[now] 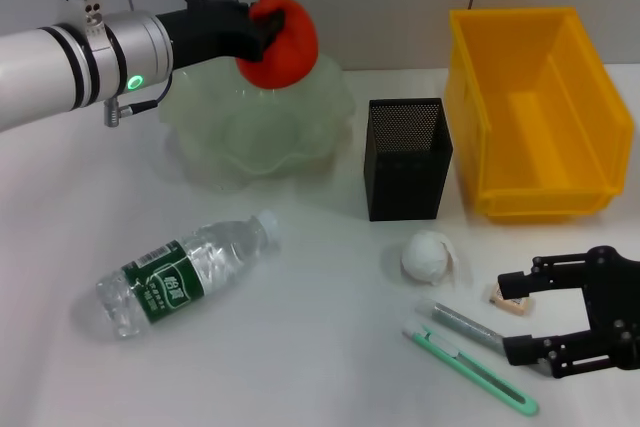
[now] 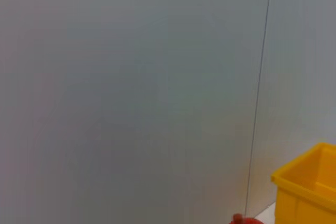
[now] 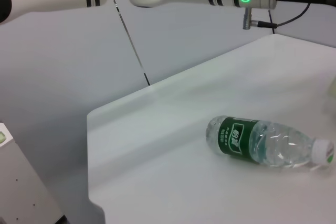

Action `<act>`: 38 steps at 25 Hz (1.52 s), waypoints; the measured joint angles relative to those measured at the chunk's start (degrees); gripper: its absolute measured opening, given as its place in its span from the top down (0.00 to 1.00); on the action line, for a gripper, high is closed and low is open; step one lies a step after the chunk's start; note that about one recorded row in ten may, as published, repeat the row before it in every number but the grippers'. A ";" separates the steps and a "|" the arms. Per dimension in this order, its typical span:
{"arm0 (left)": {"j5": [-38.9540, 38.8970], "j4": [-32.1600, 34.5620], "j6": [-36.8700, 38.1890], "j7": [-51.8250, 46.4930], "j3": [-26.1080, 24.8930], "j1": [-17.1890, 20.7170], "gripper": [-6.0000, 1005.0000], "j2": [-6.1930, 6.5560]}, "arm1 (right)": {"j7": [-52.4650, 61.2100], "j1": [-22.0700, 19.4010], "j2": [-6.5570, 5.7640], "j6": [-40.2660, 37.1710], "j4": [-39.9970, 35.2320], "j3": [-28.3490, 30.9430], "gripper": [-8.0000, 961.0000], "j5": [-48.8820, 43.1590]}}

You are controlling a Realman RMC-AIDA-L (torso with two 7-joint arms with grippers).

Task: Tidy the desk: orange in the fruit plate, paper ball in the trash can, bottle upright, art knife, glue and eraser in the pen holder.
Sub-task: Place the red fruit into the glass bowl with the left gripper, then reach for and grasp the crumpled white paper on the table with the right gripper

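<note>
Above the fruit plate [image 1: 215, 142], left pincer [image 1: 268, 32] grips the orange [image 1: 290, 52]; right pincer [image 1: 520, 322] spread.

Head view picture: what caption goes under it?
Left hand holds the orange above the fruit plate.

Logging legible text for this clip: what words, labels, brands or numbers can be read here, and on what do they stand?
Bottle, green label: white print, too small and blurred to read in the head view or the right wrist view.
Eraser: a dark mark on its wrapper, not readable.
Art knife, glue, pen holder, yellow bin: no text visible.
No text is readable anywhere.
</note>
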 joint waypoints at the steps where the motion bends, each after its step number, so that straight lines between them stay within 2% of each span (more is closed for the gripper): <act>1: -0.13 0.02 0.09 0.02 0.01 0.00 0.93 0.00 | -0.01 -0.04 0.01 -0.01 0.19 -0.07 0.27 0.00; 2: -0.32 0.02 0.09 0.04 0.02 0.00 0.92 0.02 | -0.01 -0.14 0.01 -0.03 0.36 -0.11 0.27 0.00; 5: -0.47 -0.21 -0.29 0.06 0.04 -0.22 0.75 0.03 | -0.01 -0.37 0.02 -0.07 0.44 -0.15 0.27 0.00; 10: -0.49 -0.37 -1.76 -0.11 0.01 -0.48 0.51 0.03 | -0.02 -0.50 0.02 -0.10 0.44 -0.13 0.28 0.02; 14: -0.55 0.05 -1.57 -0.39 -0.17 -0.06 0.36 0.12 | -0.02 -0.53 0.02 0.09 0.50 -0.13 0.28 0.71; 16: -1.15 1.06 0.85 -0.37 -0.29 1.07 0.28 0.22 | -0.02 -0.58 0.02 0.31 0.44 0.19 0.28 1.34; 19: -2.69 3.25 5.38 -0.12 -0.31 3.36 0.24 0.35 | 0.81 -0.52 0.01 0.50 -0.14 0.40 0.28 2.01; 20: -5.16 6.88 12.86 0.07 -0.35 7.07 0.23 0.53 | 1.64 -0.38 0.00 0.52 -0.49 0.46 0.28 2.13; 22: -5.74 7.70 14.95 0.09 -0.39 7.84 0.20 0.56 | 4.22 0.11 -0.04 0.63 -1.64 0.42 0.28 2.18; 23: -6.59 9.23 18.40 0.11 -0.48 9.42 0.19 0.62 | 5.71 0.36 -0.05 0.68 -2.47 0.28 0.28 2.20; 25: -6.59 9.23 18.40 0.11 -0.48 9.42 0.16 0.62 | 10.51 1.25 -0.03 0.81 -5.76 -0.14 0.28 2.17; 26: -8.17 12.14 25.01 0.15 -1.11 12.64 0.15 0.65 | 13.42 1.83 -0.03 0.89 -7.76 -0.39 0.28 2.13; 27: -9.61 15.25 36.72 0.49 -2.02 17.94 0.14 0.75 | 17.27 2.67 -0.09 0.97 -9.73 -0.82 0.28 1.81; 29: -9.68 15.70 40.91 1.12 -2.52 20.11 0.14 0.87 | 29.86 6.14 -0.88 0.94 -14.94 -2.80 0.29 -0.97; 31: -9.72 15.76 44.24 2.05 -3.40 21.89 0.15 0.85 | 33.47 7.56 -1.24 0.87 -16.10 -3.64 0.29 -2.51; 33: -9.75 15.63 46.16 2.60 -4.13 23.03 0.15 0.75 | 44.89 13.45 -2.80 0.39 -17.18 -8.58 0.29 -10.96; 34: -9.78 15.50 47.27 2.90 -4.62 23.76 0.15 0.69 | 44.89 13.45 -2.80 0.39 -17.18 -8.58 0.29 -10.96; 36: -9.81 15.41 48.53 3.08 -5.30 24.66 0.15 0.61 | 49.45 16.64 -3.17 0.33 -16.71 -12.03 0.29 -16.08; 38: -9.76 15.20 49.18 3.10 -5.50 25.06 0.15 0.60 | 52.85 19.21 -2.66 1.18 -16.43 -15.66 0.29 -20.72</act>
